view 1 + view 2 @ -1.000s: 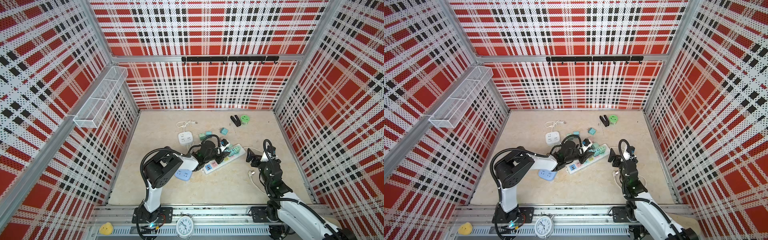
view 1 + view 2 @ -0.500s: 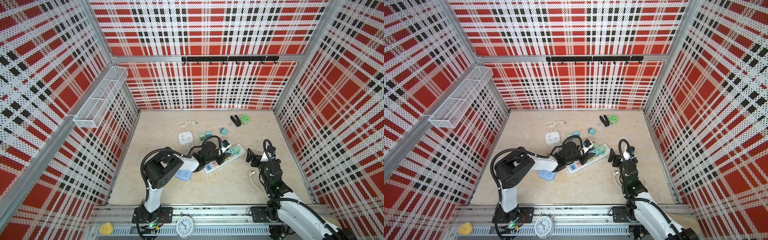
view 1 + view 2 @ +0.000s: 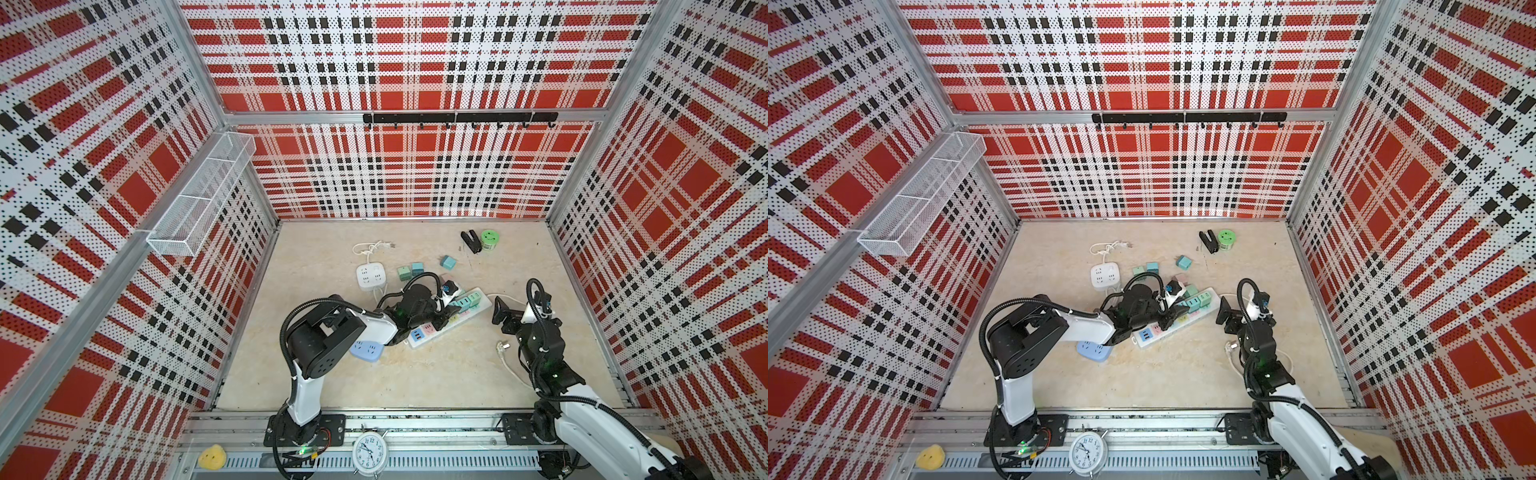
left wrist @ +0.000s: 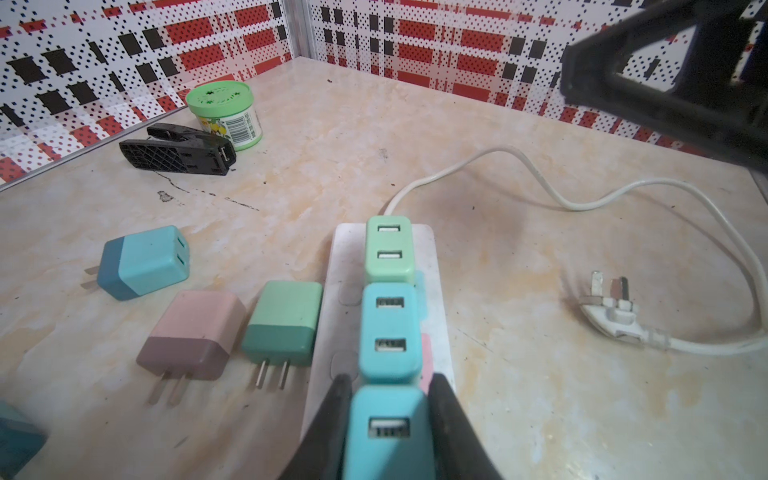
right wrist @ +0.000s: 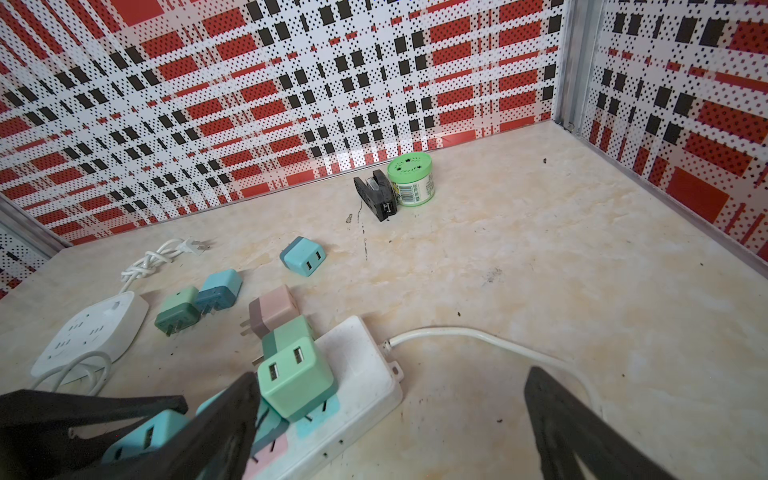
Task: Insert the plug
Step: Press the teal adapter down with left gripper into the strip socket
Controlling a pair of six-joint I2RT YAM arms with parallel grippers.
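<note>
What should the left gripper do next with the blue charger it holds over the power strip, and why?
Probably press it straight down: the left gripper is shut on the blue charger, in line with the green charger standing on the power strip, its prongs hidden.

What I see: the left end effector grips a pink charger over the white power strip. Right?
Not pink. The left wrist view shows the left end effector gripping a blue charger over the white power strip; the pink charger lies loose nearby.

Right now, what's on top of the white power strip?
A green charger, a blue charger, and a second blue charger in the left gripper; the sockets under them are covered.
</note>
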